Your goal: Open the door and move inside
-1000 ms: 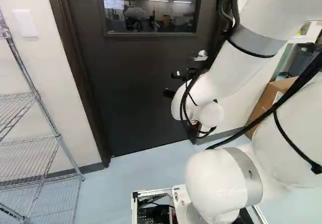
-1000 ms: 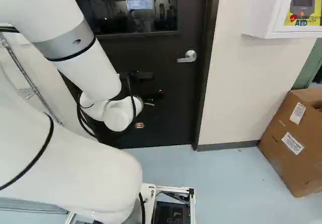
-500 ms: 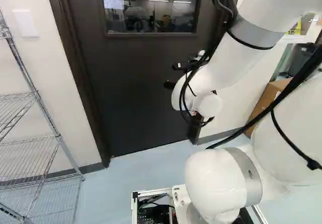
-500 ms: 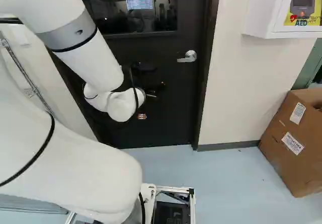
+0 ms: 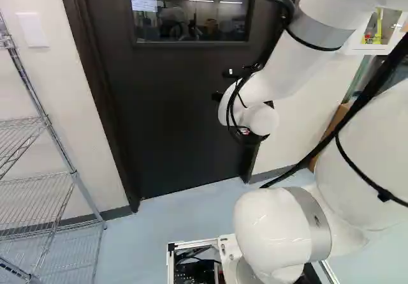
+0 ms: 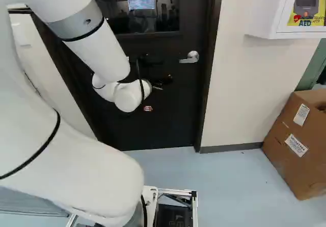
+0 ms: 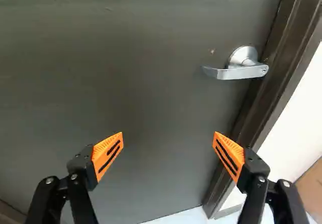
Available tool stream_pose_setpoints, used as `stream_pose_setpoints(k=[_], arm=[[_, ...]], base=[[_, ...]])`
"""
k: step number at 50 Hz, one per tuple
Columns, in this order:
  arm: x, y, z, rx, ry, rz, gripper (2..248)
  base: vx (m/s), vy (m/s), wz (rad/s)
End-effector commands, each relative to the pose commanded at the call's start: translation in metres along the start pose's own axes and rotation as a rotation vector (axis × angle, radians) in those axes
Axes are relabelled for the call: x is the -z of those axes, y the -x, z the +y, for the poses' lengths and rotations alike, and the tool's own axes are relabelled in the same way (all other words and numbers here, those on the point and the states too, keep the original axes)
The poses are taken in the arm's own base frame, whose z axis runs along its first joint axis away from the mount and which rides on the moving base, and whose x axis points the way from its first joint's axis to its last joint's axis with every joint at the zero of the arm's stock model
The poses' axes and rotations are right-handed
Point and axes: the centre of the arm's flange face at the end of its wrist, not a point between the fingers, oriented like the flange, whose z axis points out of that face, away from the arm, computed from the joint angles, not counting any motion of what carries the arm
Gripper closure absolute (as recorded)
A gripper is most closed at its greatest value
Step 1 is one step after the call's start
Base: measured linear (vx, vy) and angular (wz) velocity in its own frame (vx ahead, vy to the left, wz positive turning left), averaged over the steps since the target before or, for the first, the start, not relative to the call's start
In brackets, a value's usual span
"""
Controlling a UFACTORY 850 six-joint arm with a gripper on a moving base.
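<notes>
One closed, windowed metal door stands ahead of the white robot arm in the left base view, where a metal frame at the foot holds dark electronics. In the right base view, the silver lever handle sits on the door near its frame; to the right, a white wall cabinet houses a grey device against yellow, above a cardboard box whose contents cannot be made out. The wrist view shows the gripper grasping nothing, its orange pads spread wide, with the lever ahead, level and untouched. The task appears to be at the approach stage: working the lever, swinging the door and driving inside all remain.
</notes>
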Motion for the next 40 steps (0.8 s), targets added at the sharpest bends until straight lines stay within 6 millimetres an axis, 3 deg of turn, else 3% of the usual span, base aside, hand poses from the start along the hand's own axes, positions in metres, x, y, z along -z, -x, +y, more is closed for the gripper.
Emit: stream_pose_setpoints(k=[40], arm=[[-0.045,-0.053,0.035,-0.009,0.084,0.094,3]], base=[[0.000,0.000,0.000]])
